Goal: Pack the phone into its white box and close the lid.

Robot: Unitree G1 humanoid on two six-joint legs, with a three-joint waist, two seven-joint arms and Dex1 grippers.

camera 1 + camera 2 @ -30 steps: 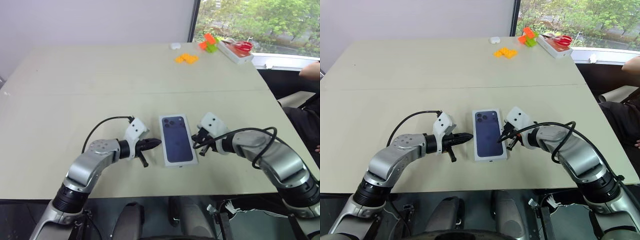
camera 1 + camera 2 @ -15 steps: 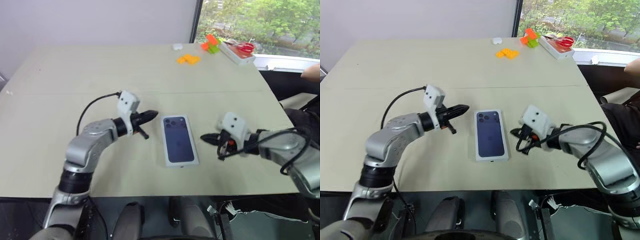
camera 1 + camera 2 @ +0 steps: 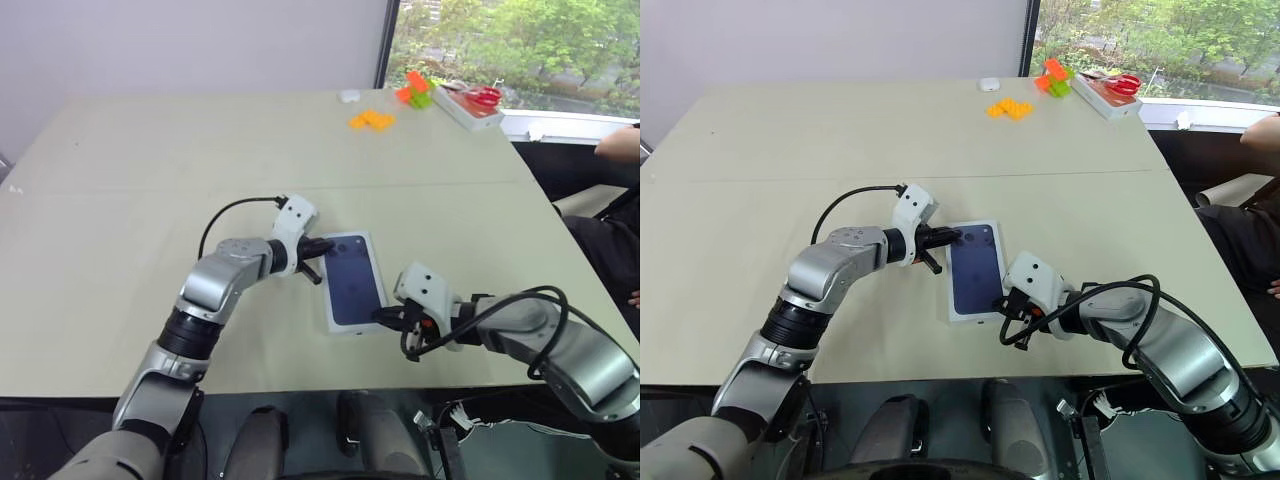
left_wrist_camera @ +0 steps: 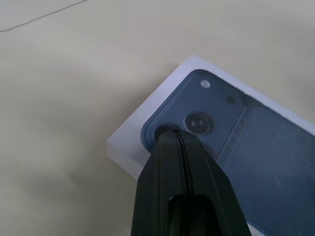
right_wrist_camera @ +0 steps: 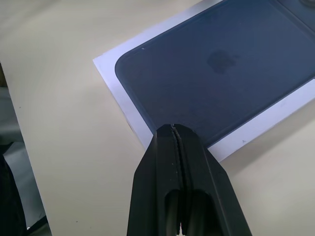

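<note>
While the lid [image 3: 354, 280] lies flat on the white box with its phone picture facing up, near the front edge of the table [image 3: 150, 170], you can see both pincers pinched tight and holding nothing. The left gripper [image 3: 322, 247] has its tip over the far left corner of the lid, on the printed camera. The right gripper [image 3: 385, 316] points at the near right corner, right at the lid's edge. You cannot see the phone; it may be inside.

The box looks light and stiff, I think, with a smooth top that can slide if you poke it from one side. Press straight down on it, or hold it by its two long sides. It should not break easily.

The table is pale, flat and smooth. At its far right corner sit orange blocks [image 3: 372, 118], a green and orange toy [image 3: 416, 89] and a white tray with red scissors [image 3: 472, 102]. Behind them is a window with green trees. A person's arm [image 3: 618, 142] shows beside the right edge.
</note>
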